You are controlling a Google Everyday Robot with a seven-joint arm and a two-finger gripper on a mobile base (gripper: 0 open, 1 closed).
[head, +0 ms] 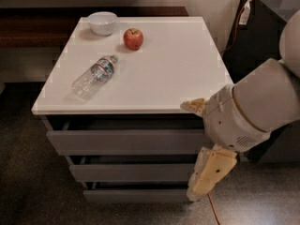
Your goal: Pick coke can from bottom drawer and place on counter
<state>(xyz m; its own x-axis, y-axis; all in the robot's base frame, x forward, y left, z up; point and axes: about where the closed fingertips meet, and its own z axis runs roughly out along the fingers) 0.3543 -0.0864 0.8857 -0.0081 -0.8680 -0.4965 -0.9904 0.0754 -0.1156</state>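
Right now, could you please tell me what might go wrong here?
The tan gripper hangs close by the front right corner of the grey cabinet, so it may knock the edge of the white counter. The shallow grey bottom drawer shows no red can, so a grasp now would be blind. A jolt could roll the clear plastic bottle lying sideways.
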